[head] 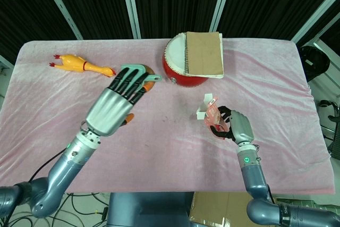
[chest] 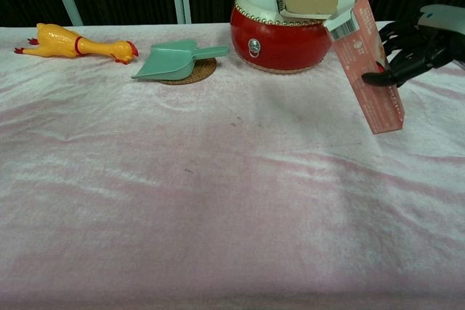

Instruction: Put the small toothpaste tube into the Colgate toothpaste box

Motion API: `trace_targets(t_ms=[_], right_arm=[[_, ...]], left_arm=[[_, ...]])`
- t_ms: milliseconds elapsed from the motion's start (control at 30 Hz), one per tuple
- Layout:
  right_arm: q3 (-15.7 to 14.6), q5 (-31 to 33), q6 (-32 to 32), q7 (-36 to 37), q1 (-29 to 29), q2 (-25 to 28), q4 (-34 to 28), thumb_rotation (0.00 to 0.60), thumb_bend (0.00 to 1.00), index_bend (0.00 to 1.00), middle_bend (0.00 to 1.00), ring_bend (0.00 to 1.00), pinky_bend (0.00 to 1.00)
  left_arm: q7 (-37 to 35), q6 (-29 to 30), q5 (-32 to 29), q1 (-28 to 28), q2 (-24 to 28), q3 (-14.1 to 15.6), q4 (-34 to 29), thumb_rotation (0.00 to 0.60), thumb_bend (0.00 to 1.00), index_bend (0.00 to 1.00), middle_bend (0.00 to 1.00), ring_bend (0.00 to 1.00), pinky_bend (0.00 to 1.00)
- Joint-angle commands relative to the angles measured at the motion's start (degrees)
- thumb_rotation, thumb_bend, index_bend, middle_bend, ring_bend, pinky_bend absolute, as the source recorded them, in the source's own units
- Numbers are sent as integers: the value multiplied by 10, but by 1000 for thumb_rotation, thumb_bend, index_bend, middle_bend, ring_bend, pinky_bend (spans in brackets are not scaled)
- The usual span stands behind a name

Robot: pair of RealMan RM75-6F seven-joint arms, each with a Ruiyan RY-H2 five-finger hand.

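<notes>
Right hand (head: 234,124) grips the tilted Colgate box (chest: 367,59) above the worktop's (head: 64,104) right half, flaps open. Left hand (head: 114,104) hovers with flat, spread fingers, holding nothing. I cannot see the toothpaste tube anywhere.

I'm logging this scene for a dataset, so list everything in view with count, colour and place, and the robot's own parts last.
Toothpaste box: 1, red-pink, held tilted above the table's right side, top flap open.
Rubber chicken: 1, yellow, far left of the table.
Dustpan: 1, teal, lying on a round brown mat, centre back.
Drum: 1, red with white top, back centre.
Notebook: 1, brown, spiral-bound, on the drum.
Tablecloth: 1, pink, covering the table.
Small toothpaste tube: not visible.
Left hand: 1, silver with black fingers, spread, above the table near the dustpan, holding nothing.
Right hand: 1, grips the toothpaste box.
</notes>
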Motion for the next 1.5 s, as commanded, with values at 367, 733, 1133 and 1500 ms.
trace_targets(t_ms=[367,733,1133,1500], right_arm=[[-43,-19,25,-106,2,-74,119,600,282,324,247,199,244],[-51,-20,14,-143,4,-79,97,600,167,0,0,0,108],[-150,-176,84,-126,-80,71,28,600,167,0,0,0,108],[-228,-293,195,7,-214,201,88,600,157,0,0,0,85]], left_arm=[[-221,126,69,206,71,121,52,600,0,106,9,0,45],[-287,151,86,270,69,132,81,600,0,87,0,0,30],[-292,169,90,338,59,153,130,600,0,44,0,0,3],[-290,197,96,399,36,163,194,600,0,0,0,0,0]])
